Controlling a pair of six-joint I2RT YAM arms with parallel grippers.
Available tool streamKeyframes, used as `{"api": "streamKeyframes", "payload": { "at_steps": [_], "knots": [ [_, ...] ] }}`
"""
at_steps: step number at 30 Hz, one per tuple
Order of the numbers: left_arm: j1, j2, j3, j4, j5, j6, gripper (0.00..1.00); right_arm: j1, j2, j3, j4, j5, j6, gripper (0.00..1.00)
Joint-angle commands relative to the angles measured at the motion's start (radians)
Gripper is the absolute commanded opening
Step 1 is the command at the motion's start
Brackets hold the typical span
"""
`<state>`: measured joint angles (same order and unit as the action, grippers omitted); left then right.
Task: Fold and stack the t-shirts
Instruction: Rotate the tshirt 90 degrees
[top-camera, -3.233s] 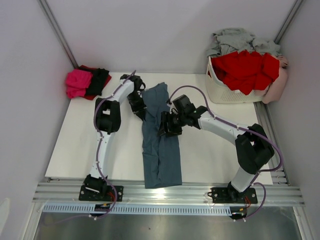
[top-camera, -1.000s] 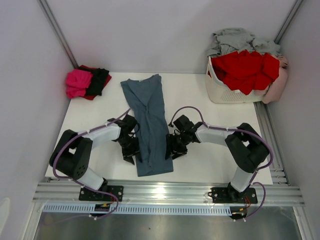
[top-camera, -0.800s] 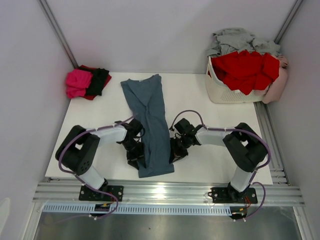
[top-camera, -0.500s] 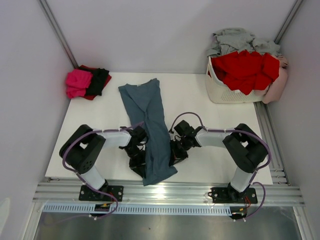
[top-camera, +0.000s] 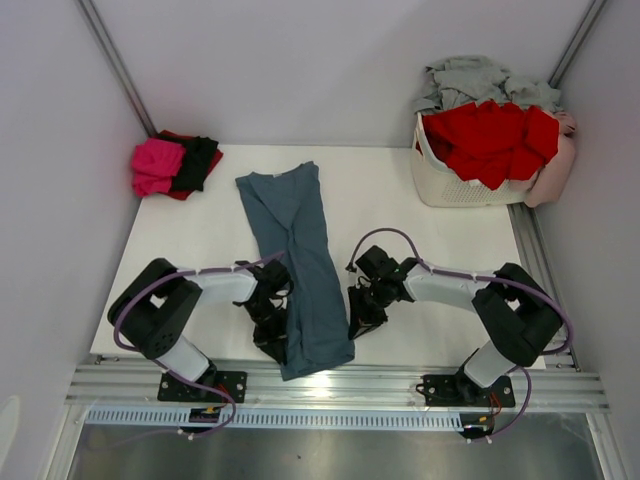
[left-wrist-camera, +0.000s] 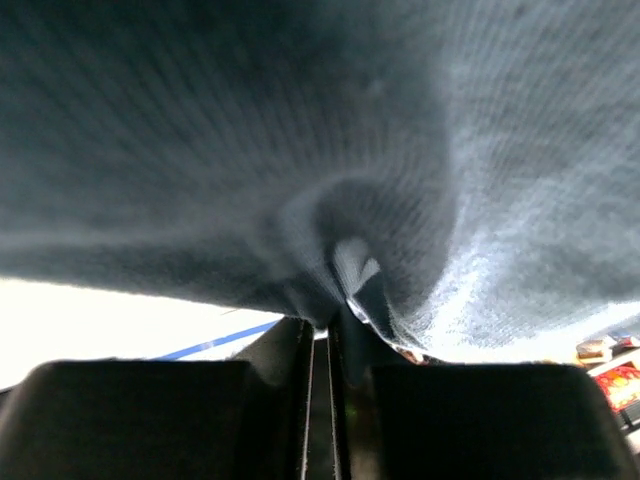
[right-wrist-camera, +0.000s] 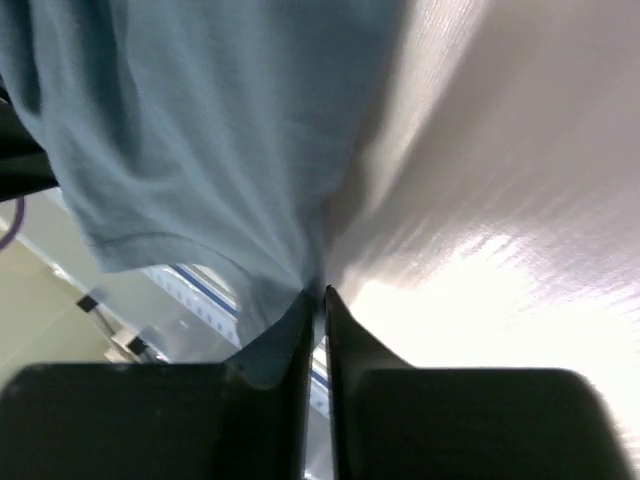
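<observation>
Lying lengthwise down the middle of the table (top-camera: 430, 250): slate blue-grey t-shirt (top-camera: 298, 250), neck at the far end, hem at the near edge. Left gripper (top-camera: 276, 330) pressed together on the shirt's left edge near the hem, with cloth bunched into the jaws in the left wrist view. Right gripper (top-camera: 357, 322) pinching the right edge, low at the tabletop. Far left corner: folded magenta-pink shirt (top-camera: 155, 165) beside black shirt (top-camera: 197, 160). Far right: white basket (top-camera: 445, 185) heaped with red shirts (top-camera: 490, 135) and pale grey shirts (top-camera: 480, 78).
</observation>
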<state>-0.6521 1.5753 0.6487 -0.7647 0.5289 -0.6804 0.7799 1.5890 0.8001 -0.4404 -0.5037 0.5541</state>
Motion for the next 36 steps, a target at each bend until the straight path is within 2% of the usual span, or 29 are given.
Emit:
{"api": "streamKeyframes", "payload": {
  "at_steps": [1,3,6,7,9,10,12,13,14,15,18,19,21,25,30,36],
  "knots": [
    [-0.012,-0.047,-0.009,-0.064,0.017,0.008,0.13,0.001,-0.026,0.011,-0.052,0.045,-0.016,0.36],
    [-0.012,-0.09,-0.001,-0.093,0.043,0.013,0.17,0.001,-0.027,0.045,-0.069,0.066,-0.032,0.5],
    [-0.012,-0.182,0.057,-0.168,-0.012,0.008,0.32,-0.001,-0.043,0.111,-0.093,0.131,-0.055,0.58],
    [-0.012,-0.208,0.124,-0.224,-0.029,0.008,0.34,-0.001,-0.044,0.128,-0.098,0.143,-0.071,0.59],
    [-0.011,-0.271,0.213,-0.283,-0.081,0.008,0.45,-0.004,-0.044,0.163,-0.09,0.174,-0.083,0.59],
    [-0.008,-0.285,0.28,-0.326,-0.143,0.013,0.46,-0.008,-0.041,0.2,-0.083,0.185,-0.098,0.56],
    [0.003,-0.296,0.383,-0.373,-0.238,0.016,0.57,-0.011,-0.015,0.241,-0.057,0.2,-0.106,0.54],
    [0.023,-0.296,0.414,-0.393,-0.347,0.016,0.59,-0.017,-0.005,0.287,-0.043,0.202,-0.114,0.54],
    [0.037,-0.293,0.493,-0.424,-0.395,0.019,0.59,-0.021,0.012,0.316,-0.035,0.203,-0.134,0.53],
    [0.078,-0.284,0.514,-0.438,-0.435,0.021,0.65,-0.022,0.056,0.347,-0.026,0.203,-0.146,0.53],
    [0.164,-0.268,0.61,-0.438,-0.513,0.042,0.65,-0.034,0.153,0.477,-0.017,0.189,-0.166,0.48],
    [0.228,-0.255,0.65,-0.441,-0.524,0.041,0.65,-0.048,0.245,0.513,-0.021,0.17,-0.163,0.43],
    [0.314,-0.244,0.712,-0.444,-0.578,0.038,0.64,-0.047,0.32,0.583,-0.005,0.137,-0.142,0.39],
    [0.391,-0.251,0.778,-0.4,-0.63,0.025,0.63,-0.005,0.405,0.632,0.04,0.23,-0.166,0.4],
    [0.405,-0.216,0.821,-0.392,-0.785,0.019,0.62,0.018,0.474,0.72,0.042,0.321,-0.209,0.41],
    [0.411,-0.25,0.753,-0.328,-0.802,0.061,0.67,0.084,0.464,0.814,0.025,0.476,-0.279,0.41]
  ]
}}
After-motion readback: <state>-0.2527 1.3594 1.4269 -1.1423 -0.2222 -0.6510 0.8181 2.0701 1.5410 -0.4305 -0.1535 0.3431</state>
